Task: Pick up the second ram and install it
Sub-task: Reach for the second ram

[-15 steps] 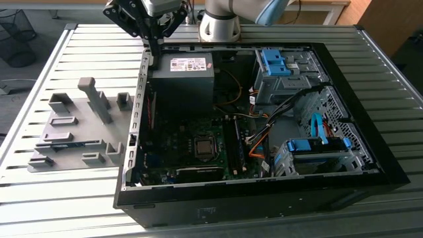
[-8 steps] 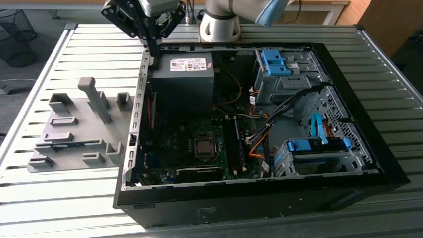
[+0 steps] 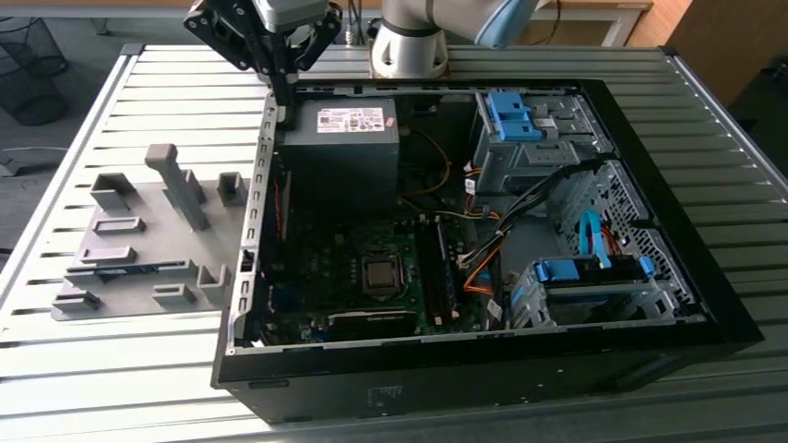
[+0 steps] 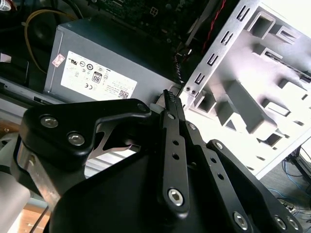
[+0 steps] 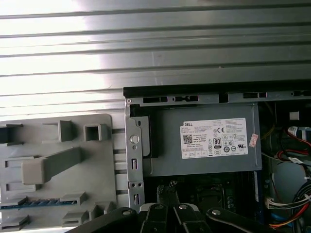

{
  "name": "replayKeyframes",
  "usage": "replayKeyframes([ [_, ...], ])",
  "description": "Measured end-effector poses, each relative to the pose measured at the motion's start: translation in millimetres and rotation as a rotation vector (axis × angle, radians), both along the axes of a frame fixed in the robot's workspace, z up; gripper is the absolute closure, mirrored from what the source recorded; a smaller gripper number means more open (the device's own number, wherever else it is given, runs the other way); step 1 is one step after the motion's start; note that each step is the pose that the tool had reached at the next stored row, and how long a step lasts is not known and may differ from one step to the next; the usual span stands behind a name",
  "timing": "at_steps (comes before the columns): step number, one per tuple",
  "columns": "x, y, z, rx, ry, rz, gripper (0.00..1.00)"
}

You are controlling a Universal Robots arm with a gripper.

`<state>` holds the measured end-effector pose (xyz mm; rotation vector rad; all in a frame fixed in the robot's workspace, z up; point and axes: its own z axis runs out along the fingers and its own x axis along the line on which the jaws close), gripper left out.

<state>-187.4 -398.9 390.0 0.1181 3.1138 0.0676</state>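
The second ram point(image 3: 146, 269) is a thin blue stick lying in the grey holder plate point(image 3: 136, 198) on the table, at the exterior view's left of the open computer case point(image 3: 689, 305). In the first wrist view the ram point(image 5: 30, 204) shows as a blue strip between grey blocks. My gripper point(image 3: 286, 94) hangs above the case's back corner by the power supply point(image 3: 339, 138), well away from the ram. Its fingers are shut together with nothing between them, as the second wrist view point(image 4: 168, 95) and the first wrist view point(image 5: 168, 187) also show.
The case holds the motherboard point(image 3: 369, 277), cables and blue drive-bay clips point(image 3: 511, 115). Tall grey holder blocks point(image 3: 183, 185) rise from the plate. The case's metal side wall point(image 3: 256, 212) stands between the plate and the motherboard. A slatted metal table point(image 3: 124, 369) lies under everything.
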Motion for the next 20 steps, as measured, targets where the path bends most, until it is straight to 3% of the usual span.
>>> replayKeyframes([
  [20, -8.4, 0.0, -1.4, 0.0000, 0.0010, 0.000, 0.89],
])
